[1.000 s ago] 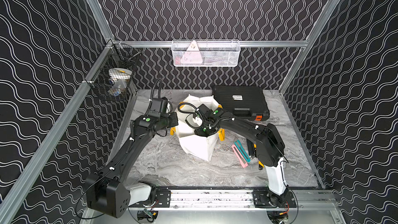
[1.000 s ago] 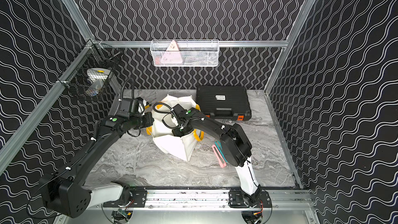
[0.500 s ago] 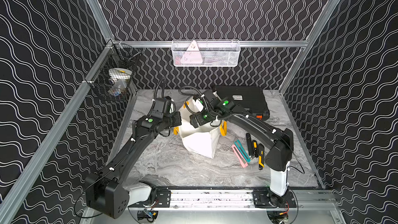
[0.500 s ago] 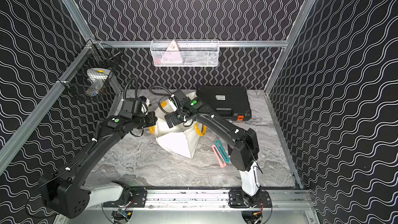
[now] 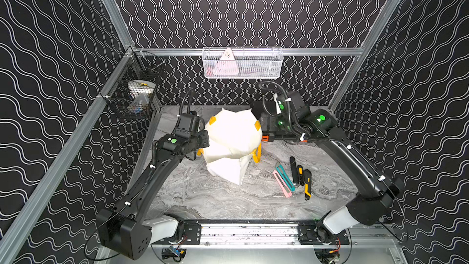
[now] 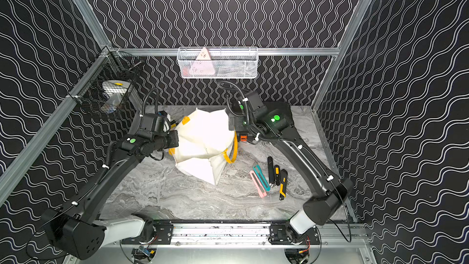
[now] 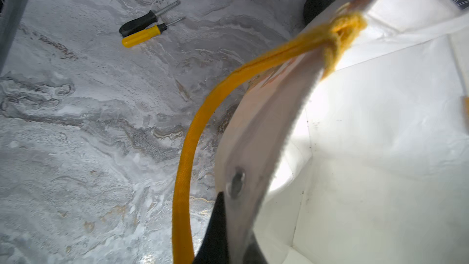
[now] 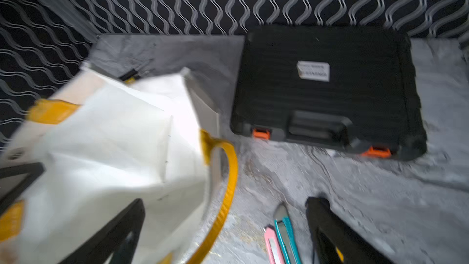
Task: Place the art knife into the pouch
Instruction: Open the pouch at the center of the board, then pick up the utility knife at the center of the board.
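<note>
Fetching a knife (image 5: 285, 177) lying toward the desk's (image 5: 215, 199) right edge is judged next: the pouch (image 5: 233, 138) rim is pinched by the left gripper (image 7: 234, 232), the right gripper (image 8: 228, 204) spread empty.

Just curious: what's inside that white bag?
Inside the bag only its bare white walls show; folds hide much of the bottom, so anything lying there can't be seen.

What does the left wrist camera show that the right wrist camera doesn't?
Only left wrist: a black-handled screwdriver and a yellow-handled screwdriver in full, sharp on the marble table. Only right wrist: the whole black case, a pink cutter, a teal cutter, and the open right gripper. Both: the pouch, its yellow handle, that table.
</note>
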### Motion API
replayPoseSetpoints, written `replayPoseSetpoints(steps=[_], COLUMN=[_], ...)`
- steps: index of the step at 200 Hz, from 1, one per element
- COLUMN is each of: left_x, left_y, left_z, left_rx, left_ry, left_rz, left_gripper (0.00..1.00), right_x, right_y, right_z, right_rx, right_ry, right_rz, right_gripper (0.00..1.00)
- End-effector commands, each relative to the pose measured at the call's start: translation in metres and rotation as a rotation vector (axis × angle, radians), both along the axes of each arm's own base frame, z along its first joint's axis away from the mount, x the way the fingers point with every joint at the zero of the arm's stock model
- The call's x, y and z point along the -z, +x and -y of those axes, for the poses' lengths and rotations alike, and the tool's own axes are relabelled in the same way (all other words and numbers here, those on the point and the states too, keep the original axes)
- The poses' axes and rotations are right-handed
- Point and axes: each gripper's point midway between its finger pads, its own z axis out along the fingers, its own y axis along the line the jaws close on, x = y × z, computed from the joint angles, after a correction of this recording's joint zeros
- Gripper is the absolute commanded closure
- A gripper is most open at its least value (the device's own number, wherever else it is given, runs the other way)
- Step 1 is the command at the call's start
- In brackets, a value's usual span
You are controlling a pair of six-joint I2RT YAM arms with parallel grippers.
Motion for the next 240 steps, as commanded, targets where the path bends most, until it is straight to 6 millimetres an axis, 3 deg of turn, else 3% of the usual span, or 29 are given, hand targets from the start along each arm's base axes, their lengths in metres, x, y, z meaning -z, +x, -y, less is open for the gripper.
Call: replayPoseSetpoints(steps=[1,20,32,59,82,141,194,215,240], left_x=[-0.005,-0.003,-0.003,-0.01,-0.006,0.007,0.011,0.013,0.014], left_y=[0.001,0.002,0.002,0.004,0.01,0.01,0.01,0.01,0.009], left_z=[-0.009,-0.01,-0.01,-0.006,0.003,0.002,0.003,0.003,0.003], left_rx=[-0.012,-0.013,-0.01,0.005,0.048,0.054,0.069,0.072,0.07], left_ry=[0.056,0.072,0.074,0.055,0.043,0.059,0.061,0.06,0.061], left_rz=[0.015,-0.009,-0.018,0.012,-0.003,-0.006,-0.01,-0.015,-0.018], left_gripper=[1.0,1.0,1.0,1.0,1.0,1.0,1.0,1.0,1.0], right_x=[0.049,0.101,0.127,0.172,0.207,0.239,0.24,0.245,0.253], right_y=[-0.017,-0.025,-0.033,-0.05,-0.072,-0.111,-0.122,-0.129,-0.136], right_z=[0.055,0.084,0.088,0.094,0.106,0.148,0.187,0.2,0.207], right_rx=[0.185,0.255,0.263,0.274,0.324,0.571,0.753,0.803,0.854], right_ry=[-0.018,0.032,0.03,-0.012,-0.029,-0.014,0.073,0.118,0.136], right_rz=[-0.153,-0.289,-0.35,-0.456,-0.517,-0.558,-0.508,-0.521,-0.546], right_gripper=[0.0,0.0,0.0,0.0,0.01,0.12,0.31,0.46,0.49])
